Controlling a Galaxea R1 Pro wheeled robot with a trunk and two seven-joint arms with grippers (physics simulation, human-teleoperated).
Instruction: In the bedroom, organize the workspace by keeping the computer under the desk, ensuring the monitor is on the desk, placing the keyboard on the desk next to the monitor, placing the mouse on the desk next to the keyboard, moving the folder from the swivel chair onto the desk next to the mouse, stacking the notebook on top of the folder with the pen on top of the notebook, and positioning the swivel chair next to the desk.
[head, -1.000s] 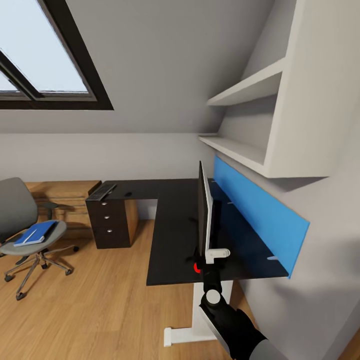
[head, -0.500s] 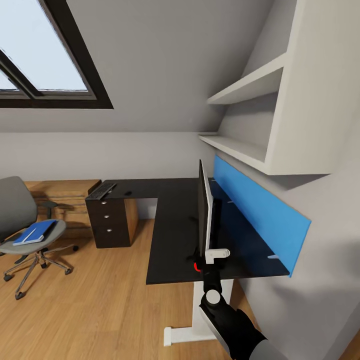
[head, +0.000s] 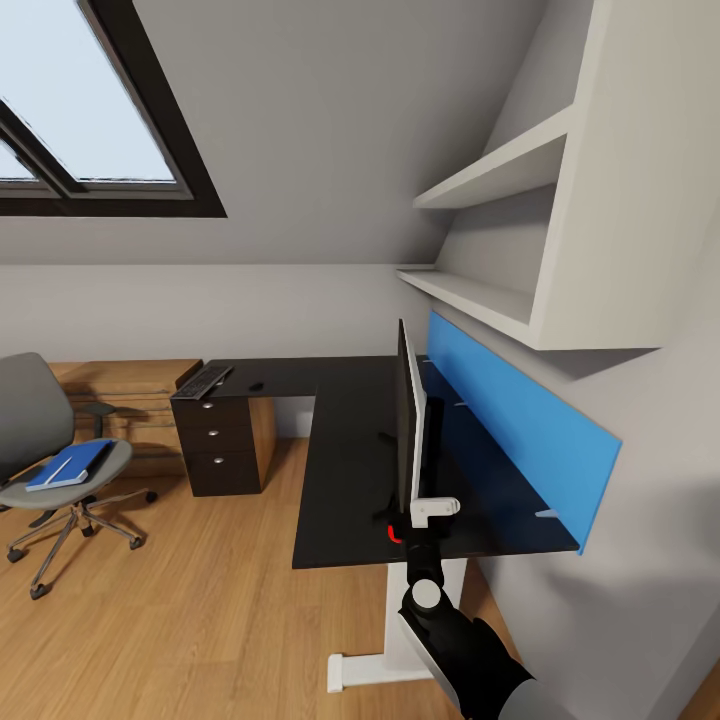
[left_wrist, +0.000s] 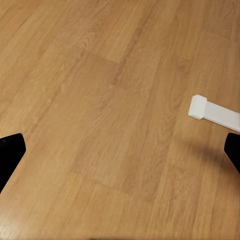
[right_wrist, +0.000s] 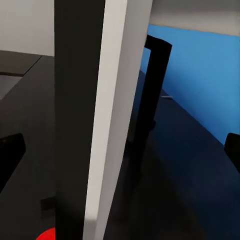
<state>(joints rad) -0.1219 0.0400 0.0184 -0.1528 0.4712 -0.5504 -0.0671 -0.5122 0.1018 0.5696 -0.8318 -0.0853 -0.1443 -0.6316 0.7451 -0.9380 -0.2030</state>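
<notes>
Monitor (head: 408, 430) blocks desk (head: 345, 450) centre; left side open.

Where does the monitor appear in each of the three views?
Head view: monitor, edge-on, right of centre on the desk.
Left wrist view: not in it; floor.
Right wrist view: monitor, close up, edge-on.
Shared landmark: blue panel behind it.

Glossy black right arm (head: 470, 650) with a rounded shell, grey disc at the wrist joint, white block-shaped piece above it, possibly a camera mount. Black fingertips (left_wrist: 10, 155) at wrist-view edges.
</notes>
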